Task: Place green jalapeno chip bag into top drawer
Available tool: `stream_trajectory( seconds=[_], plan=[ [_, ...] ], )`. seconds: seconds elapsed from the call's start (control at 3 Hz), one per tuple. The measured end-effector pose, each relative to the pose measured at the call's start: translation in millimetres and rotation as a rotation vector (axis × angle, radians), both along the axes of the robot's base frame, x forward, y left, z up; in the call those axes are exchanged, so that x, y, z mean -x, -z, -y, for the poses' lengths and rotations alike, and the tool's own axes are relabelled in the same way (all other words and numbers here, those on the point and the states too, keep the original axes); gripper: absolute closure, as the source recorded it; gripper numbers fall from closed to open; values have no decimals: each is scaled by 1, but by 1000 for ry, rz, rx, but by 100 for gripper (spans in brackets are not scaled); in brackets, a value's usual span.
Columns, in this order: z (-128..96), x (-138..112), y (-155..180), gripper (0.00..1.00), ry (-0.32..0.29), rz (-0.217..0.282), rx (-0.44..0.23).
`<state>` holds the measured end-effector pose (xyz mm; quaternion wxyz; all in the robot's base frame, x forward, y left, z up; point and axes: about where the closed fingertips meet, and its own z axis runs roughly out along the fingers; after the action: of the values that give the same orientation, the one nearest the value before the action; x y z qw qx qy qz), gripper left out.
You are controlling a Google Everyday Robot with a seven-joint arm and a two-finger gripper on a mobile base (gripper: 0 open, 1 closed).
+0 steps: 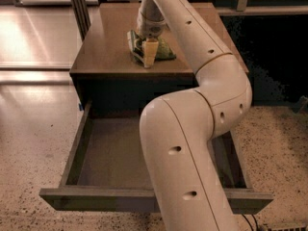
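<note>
No text, label, brand, number or sign is legible; the pale markings at one end of the green jalapeno chip bag (164,50) are too small to read, the gripper (147,52) standing over that bag on the cabinet top (108,47).

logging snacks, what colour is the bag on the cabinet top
The chip bag is olive green, camera view; the gripper is down at it.

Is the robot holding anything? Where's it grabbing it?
Cannot tell. The tool sits at the middle of the green jalapeno chip bag on the cabinet top; a firm hold isn't visible.
</note>
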<state>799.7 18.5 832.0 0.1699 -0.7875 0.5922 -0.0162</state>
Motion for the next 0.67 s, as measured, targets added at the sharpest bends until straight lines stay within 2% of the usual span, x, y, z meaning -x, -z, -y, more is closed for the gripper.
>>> stream_trajectory(
  seconds=[0.33,0.67],
  plan=[
    [0,0,0,64,0,0,0],
    [2,7,-25,88,-33,33,-70]
  ],
)
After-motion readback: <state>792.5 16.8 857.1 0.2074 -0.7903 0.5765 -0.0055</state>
